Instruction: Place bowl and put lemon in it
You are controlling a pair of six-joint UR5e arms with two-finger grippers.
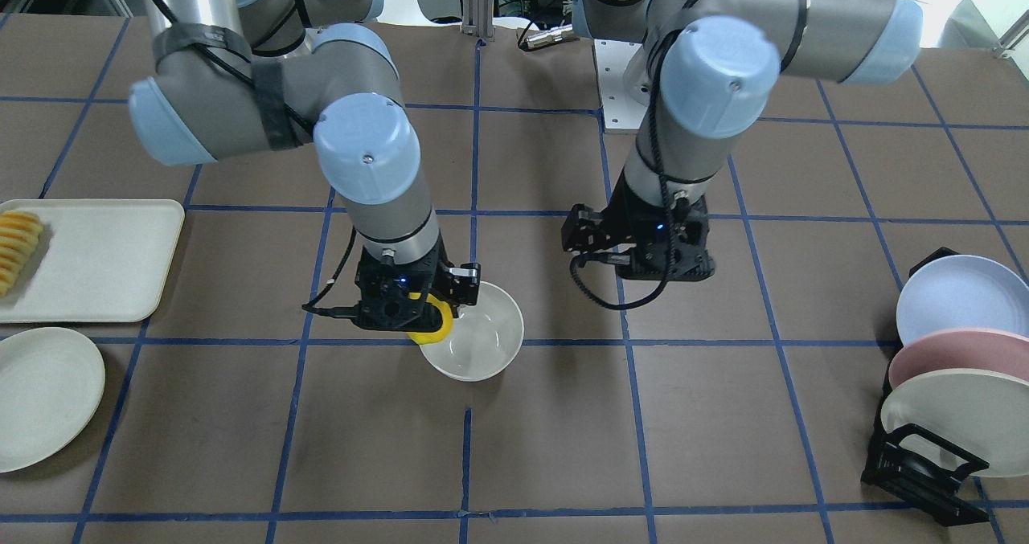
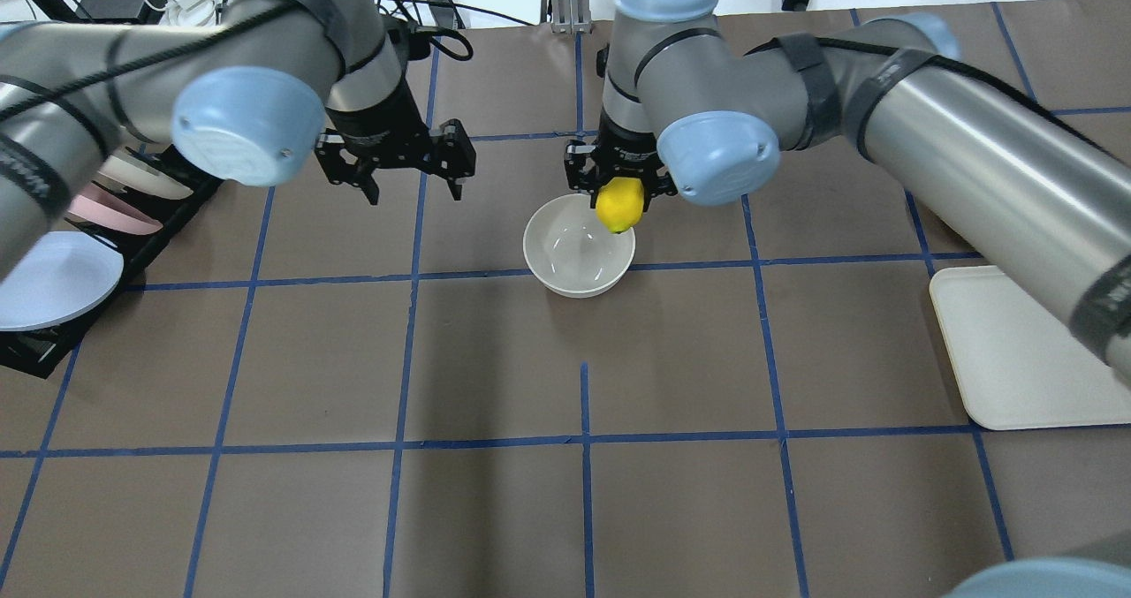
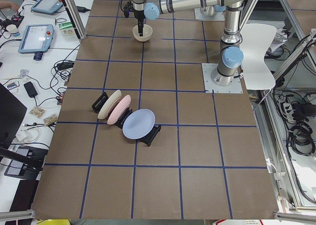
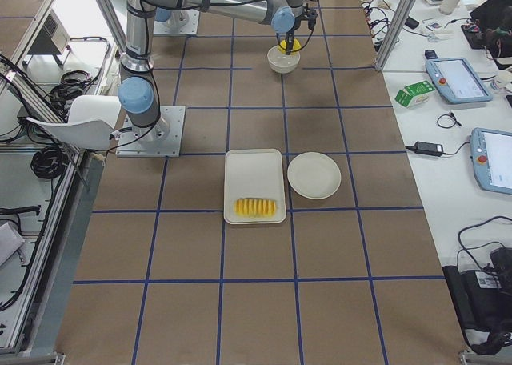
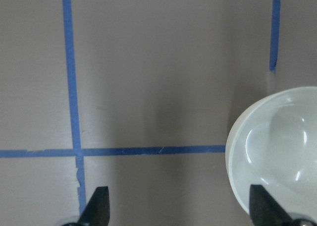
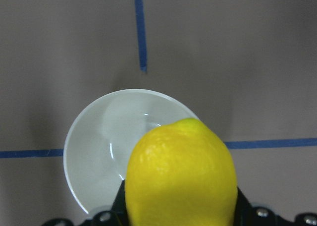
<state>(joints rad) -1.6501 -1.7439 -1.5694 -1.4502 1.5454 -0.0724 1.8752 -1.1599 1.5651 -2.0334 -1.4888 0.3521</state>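
The bowl (image 2: 565, 258) is standing upright on the brown, blue-taped surface (image 2: 495, 359), its glossy inside holding nothing; the lemon (image 2: 620, 204) is hanging over the bowl's rim on the side toward the right arm, and the right jaws are clenching it from both sides, one pointed end facing down. From the right wrist view the lemon is covering the near part of the bowl's rim; whether its lower end is dipping below the rim is hard to judge, though it appears to be just above it. The left jaws are spread wide with nothing between them, hovering beside the bowl on its opposite side, apart from it; the left wrist view is catching only part of the bowl. Well away from the bowl, a cream tray (image 4: 254, 169) is carrying a ridged, bread-like piece, a round plate (image 4: 314, 175) is lying just beside the tray, and a black rack (image 3: 150, 136) is holding three plates on edge.
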